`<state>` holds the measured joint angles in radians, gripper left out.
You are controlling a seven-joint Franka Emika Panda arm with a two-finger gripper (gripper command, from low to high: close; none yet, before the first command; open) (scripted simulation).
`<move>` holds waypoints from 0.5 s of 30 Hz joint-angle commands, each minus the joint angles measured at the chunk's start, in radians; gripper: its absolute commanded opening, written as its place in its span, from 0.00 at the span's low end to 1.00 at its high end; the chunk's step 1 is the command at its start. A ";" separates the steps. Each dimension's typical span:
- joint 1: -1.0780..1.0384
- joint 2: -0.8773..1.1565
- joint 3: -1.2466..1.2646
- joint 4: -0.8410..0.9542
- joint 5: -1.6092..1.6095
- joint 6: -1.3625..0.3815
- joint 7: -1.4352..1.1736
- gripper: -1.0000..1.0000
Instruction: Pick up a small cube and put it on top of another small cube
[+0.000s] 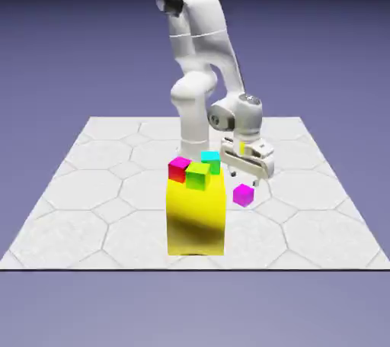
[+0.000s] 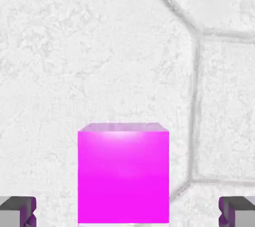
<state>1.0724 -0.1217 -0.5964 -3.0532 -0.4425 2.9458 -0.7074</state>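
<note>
- End effector (image 1: pixel 245 178): spread wide, empty, poised directly over the small cube.
- Small cube (image 2: pixel 123 173): purple-magenta, lying on the tabletop (image 1: pixel 320 216) between the fingertips (image 2: pixel 17 210), untouched, just beside the yellow block (image 1: pixel 196 220).

Three cubes sit close together on top of the big block (image 1: pixel 196 220), which stands on the table (image 1: pixel 91 208) in front of the arm's base. The small cube (image 1: pixel 243 195) lies on the table just beside the block, toward the exterior view's right. The gripper (image 1: pixel 241 175) hangs above it (in the hand view the cube sits between the fingertips (image 2: pixel 17 211), clear of both)
</note>
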 commanded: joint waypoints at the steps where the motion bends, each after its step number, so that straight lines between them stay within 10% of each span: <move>1: -0.030 0.020 0.036 0.002 0.018 0.017 -0.012 0.50; 15: -0.445 0.299 0.543 0.030 0.275 0.254 -0.174 0.50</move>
<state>0.6279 0.1773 -0.0532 -3.0231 -0.1678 3.1994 -0.8811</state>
